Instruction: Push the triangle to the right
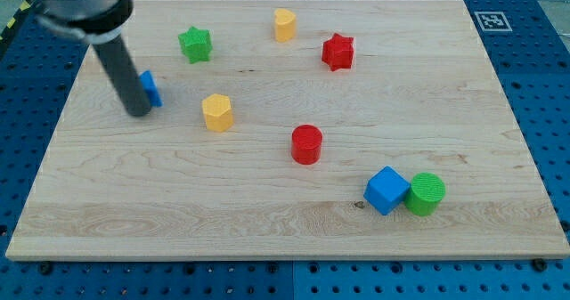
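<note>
A small blue block (150, 88), likely the triangle, lies near the board's left edge; the rod hides most of it, so I cannot confirm its shape. My tip (140, 112) rests on the board against the block's left and lower side. The dark rod rises from there to the view's top left.
On the wooden board (285, 229): a green star (195, 44), a yellow block (284, 23), a red star (337, 52), a yellow hexagon (217, 112), a red cylinder (306, 144), and a blue cube (386, 190) touching a green cylinder (426, 193). A marker tag (492, 20) sits at the top right corner.
</note>
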`<state>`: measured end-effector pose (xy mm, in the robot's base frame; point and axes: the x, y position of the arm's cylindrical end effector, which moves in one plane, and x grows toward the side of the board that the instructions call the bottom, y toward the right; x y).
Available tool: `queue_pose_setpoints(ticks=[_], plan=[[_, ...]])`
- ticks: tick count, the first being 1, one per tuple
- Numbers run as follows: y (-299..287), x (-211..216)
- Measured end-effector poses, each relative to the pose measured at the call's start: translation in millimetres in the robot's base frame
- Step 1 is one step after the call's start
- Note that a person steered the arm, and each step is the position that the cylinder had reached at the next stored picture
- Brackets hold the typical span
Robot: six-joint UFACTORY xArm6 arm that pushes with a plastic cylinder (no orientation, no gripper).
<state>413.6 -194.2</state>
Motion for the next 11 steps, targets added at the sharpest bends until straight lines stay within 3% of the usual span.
queue_pose_setpoints(ticks=[1,3,4,6,7,8,9,11], plan=[[0,-22],[-56,-19],[-42,-44],[51,-26],[2,-32],[1,-55],[56,-51],[198,7]])
